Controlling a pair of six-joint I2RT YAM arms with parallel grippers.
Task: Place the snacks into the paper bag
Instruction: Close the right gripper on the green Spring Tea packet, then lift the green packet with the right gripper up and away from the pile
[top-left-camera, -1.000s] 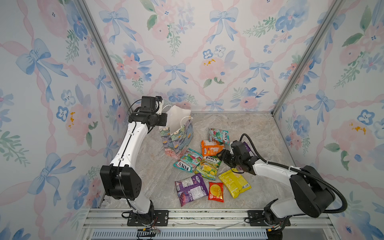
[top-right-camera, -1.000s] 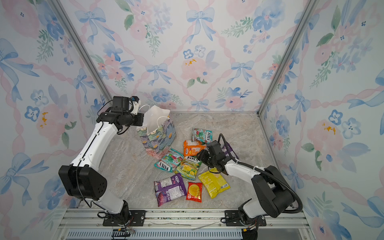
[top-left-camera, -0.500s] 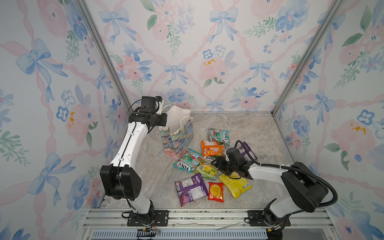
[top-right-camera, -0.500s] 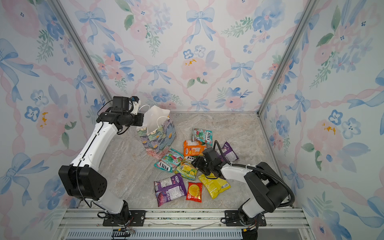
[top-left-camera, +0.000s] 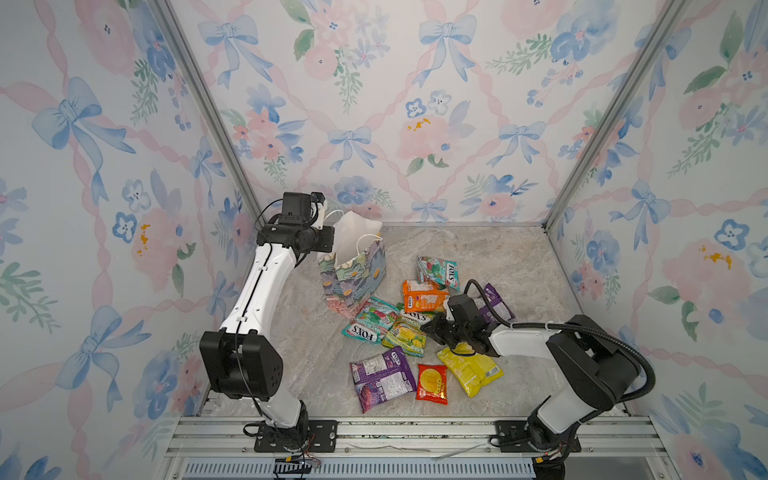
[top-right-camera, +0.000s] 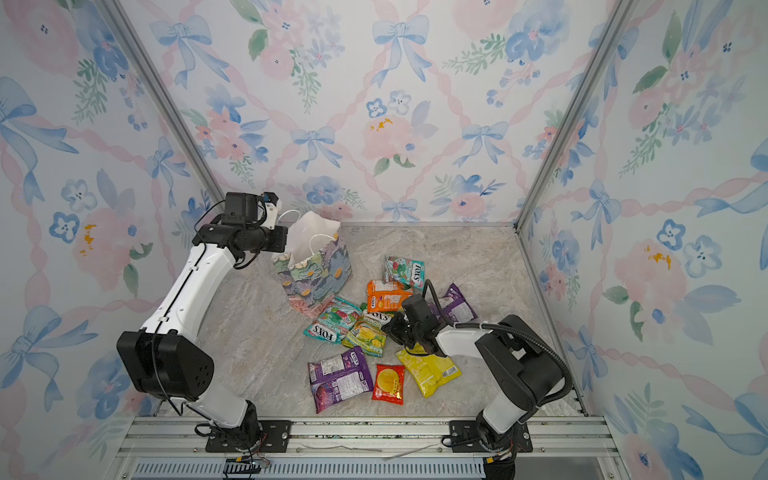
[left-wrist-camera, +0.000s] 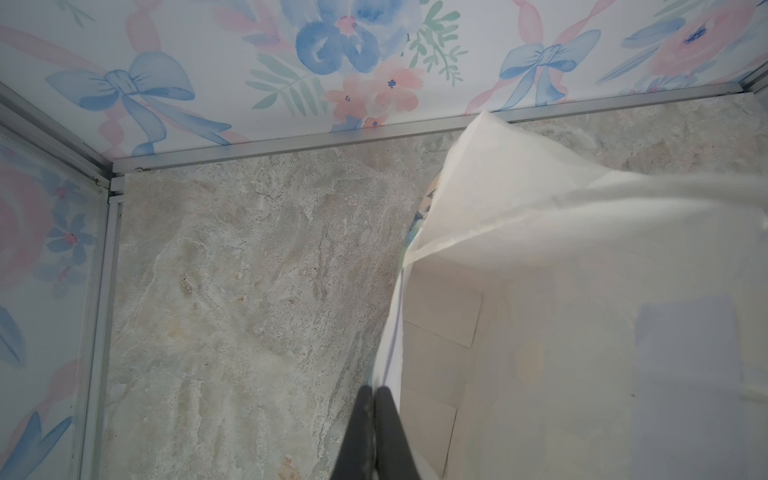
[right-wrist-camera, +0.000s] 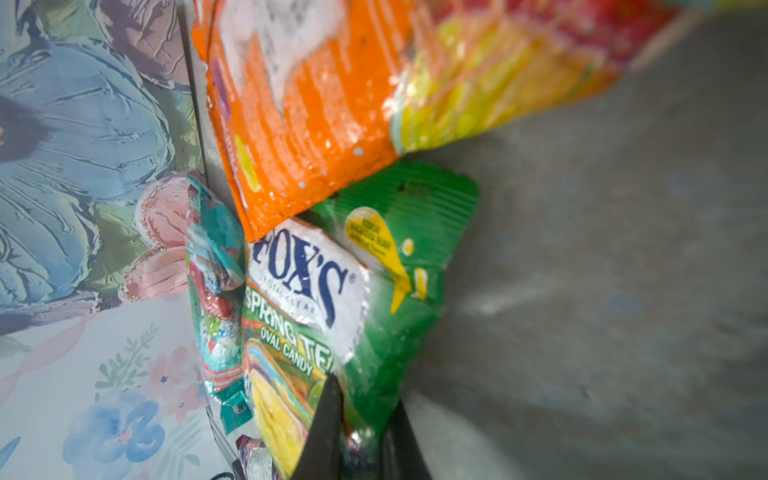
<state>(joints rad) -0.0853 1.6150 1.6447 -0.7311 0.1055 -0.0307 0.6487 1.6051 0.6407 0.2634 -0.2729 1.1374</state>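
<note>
The paper bag (top-left-camera: 357, 266) (top-right-camera: 316, 266) stands upright at the back left, mouth open. My left gripper (left-wrist-camera: 374, 392) (top-left-camera: 331, 237) is shut on its rim, the white inside (left-wrist-camera: 540, 332) beside the fingers. Snacks lie in front of the bag: two teal packets (top-left-camera: 368, 320) (top-left-camera: 438, 270), an orange one (top-left-camera: 422, 295) (right-wrist-camera: 307, 104), two purple ones (top-left-camera: 382, 378) (top-left-camera: 494, 301), a red one (top-left-camera: 432, 382) and a yellow one (top-left-camera: 469, 370). My right gripper (right-wrist-camera: 365, 399) (top-left-camera: 430, 328) (top-right-camera: 390, 328) is shut on the edge of the green-yellow packet (right-wrist-camera: 395, 270) (top-left-camera: 405, 332) (top-right-camera: 365, 334).
Flowered walls with metal corner posts (top-left-camera: 203, 112) close in the marble floor (top-left-camera: 498, 257) on three sides. A metal rail (top-left-camera: 415, 432) carrying both arm bases runs along the front. The right arm's cable (top-left-camera: 602, 332) loops above the floor at the right.
My right gripper slid left from beside the purple packet to the green-yellow packet and closed on its edge. The left arm has not moved; the bag has shifted slightly left.
</note>
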